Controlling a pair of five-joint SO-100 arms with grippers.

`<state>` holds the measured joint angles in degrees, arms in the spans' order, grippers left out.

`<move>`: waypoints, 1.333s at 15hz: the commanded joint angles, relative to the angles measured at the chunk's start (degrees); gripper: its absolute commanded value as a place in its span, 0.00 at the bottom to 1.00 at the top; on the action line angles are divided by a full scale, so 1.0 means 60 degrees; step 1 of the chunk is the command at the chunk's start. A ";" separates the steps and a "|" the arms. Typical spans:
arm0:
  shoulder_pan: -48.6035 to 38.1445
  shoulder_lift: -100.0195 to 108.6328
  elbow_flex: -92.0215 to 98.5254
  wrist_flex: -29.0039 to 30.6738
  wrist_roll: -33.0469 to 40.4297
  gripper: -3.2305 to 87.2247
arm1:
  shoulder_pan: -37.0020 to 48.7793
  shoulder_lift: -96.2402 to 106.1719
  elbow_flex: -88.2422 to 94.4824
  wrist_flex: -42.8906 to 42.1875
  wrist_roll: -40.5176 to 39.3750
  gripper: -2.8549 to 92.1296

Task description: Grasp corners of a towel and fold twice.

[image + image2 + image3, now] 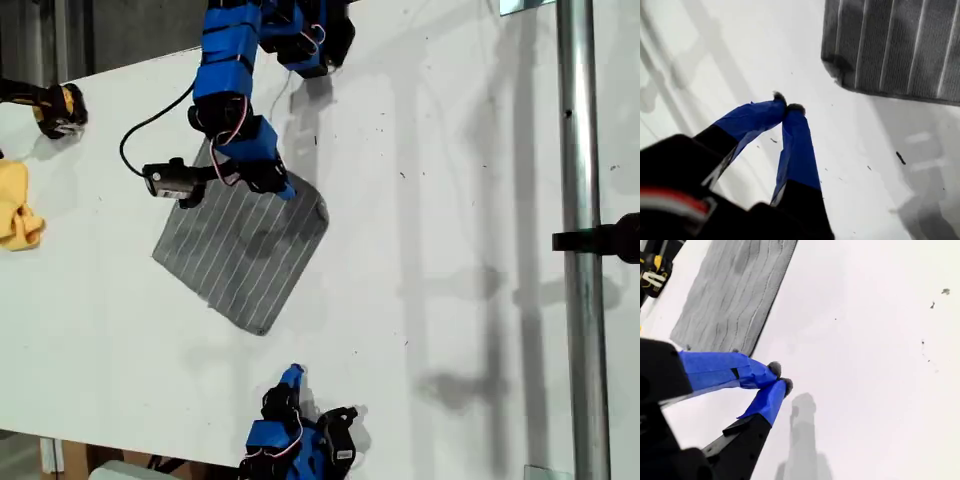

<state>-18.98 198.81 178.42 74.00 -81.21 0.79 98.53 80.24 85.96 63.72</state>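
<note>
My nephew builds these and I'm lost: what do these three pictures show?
Two small blue robot arms work over a white table. One picture looks down from above; the other two come from cameras riding on each arm's pincer. My first gripper, at the exterior view's bottom, points towards a corner of the grey striped towel. My second gripper, at its top, sits beside the towel's edge. Both are shut, holding nothing. A yellow cloth lies at that view's left.

Arms (pixel 232 75) showing blue shells, black joints, red-white wiring; fingers (pixel 799 145) wearing blue tape, grey tips; black cable (pixel 150 125) looping.
</note>
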 commanded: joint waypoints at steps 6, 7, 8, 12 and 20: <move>-0.0278 0.0044 0.0029 0.0015 -0.0103 0.03 | 0.0029 -0.0264 -0.0967 0.0571 -0.0601 0.40; -0.0293 0.0044 0.0029 0.0015 -0.0103 0.03 | 0.0000 -0.0366 -0.1084 0.0571 -0.0835 0.48; -0.0293 0.0044 0.0029 0.0015 -0.0117 0.03 | -0.0044 -0.0469 -0.1216 0.0571 -0.0996 0.49; -0.0278 0.0044 0.0029 0.0015 -0.0132 0.03 | 0.0015 -0.0586 -0.1333 0.0747 -0.0996 0.49; -0.0249 0.0044 0.0029 0.0015 -0.0132 0.03 | 0.0513 -0.2754 -0.0732 0.0337 -0.0029 0.46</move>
<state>-19.95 198.81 178.42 74.00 -81.21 2.99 81.74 76.64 89.12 61.35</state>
